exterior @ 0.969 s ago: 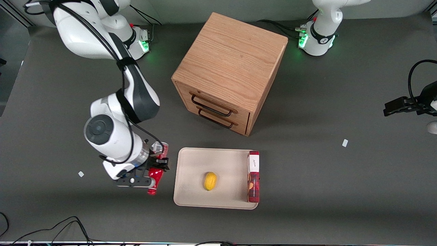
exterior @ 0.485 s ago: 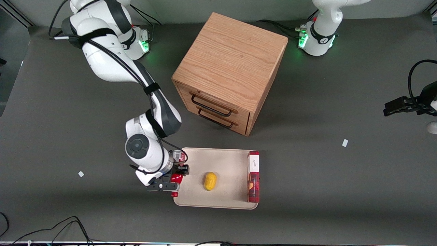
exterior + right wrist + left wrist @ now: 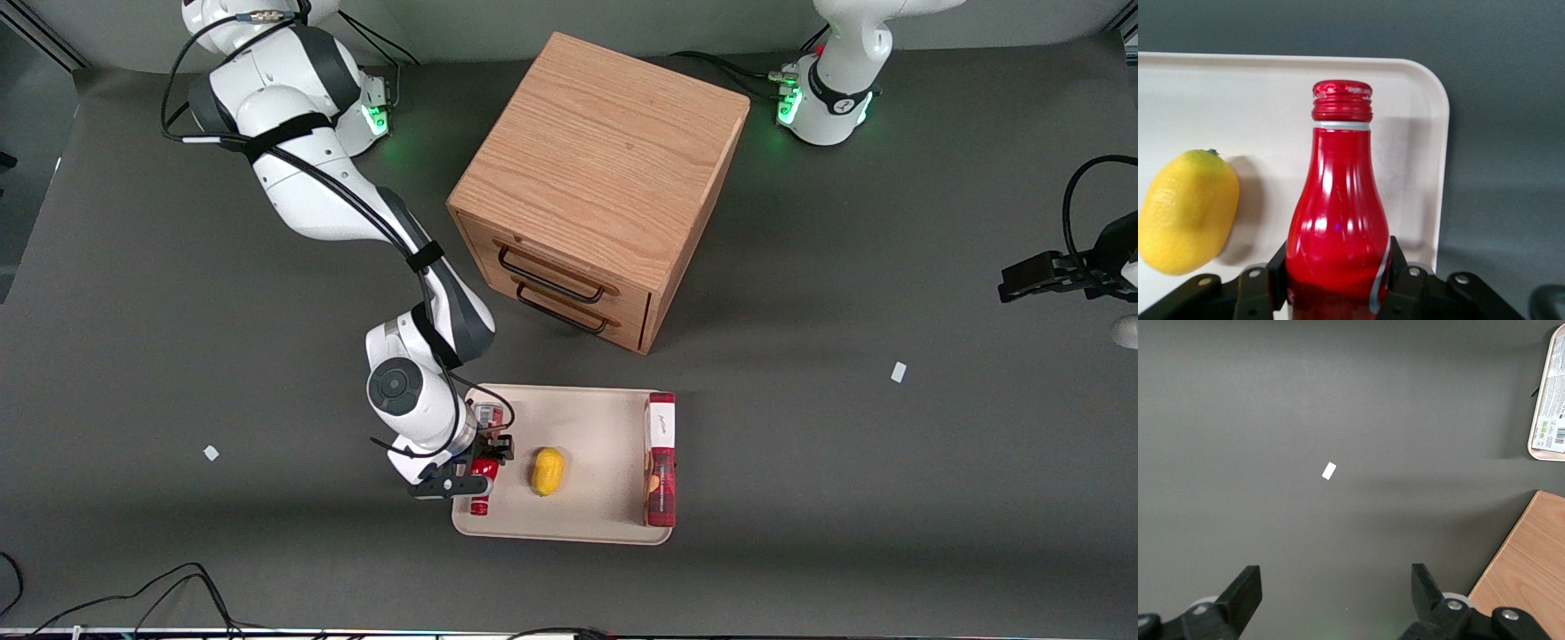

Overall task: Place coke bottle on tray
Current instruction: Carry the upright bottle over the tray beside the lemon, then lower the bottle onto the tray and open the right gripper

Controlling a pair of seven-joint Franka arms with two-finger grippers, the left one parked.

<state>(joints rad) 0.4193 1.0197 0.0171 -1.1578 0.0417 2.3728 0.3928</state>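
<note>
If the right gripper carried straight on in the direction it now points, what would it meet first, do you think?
Probably the tray: the gripper, shut on the coke bottle, points down over the tray's end beside the lemon. Its height above the tray is unclear.

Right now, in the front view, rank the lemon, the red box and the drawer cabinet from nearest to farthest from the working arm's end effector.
The end effector grips the coke bottle over the tray.
1. Lemon: on the tray, right beside it.
2. Red box: along the tray's edge toward the parked arm.
3. Drawer cabinet: off the tray, farther from the camera.
</note>
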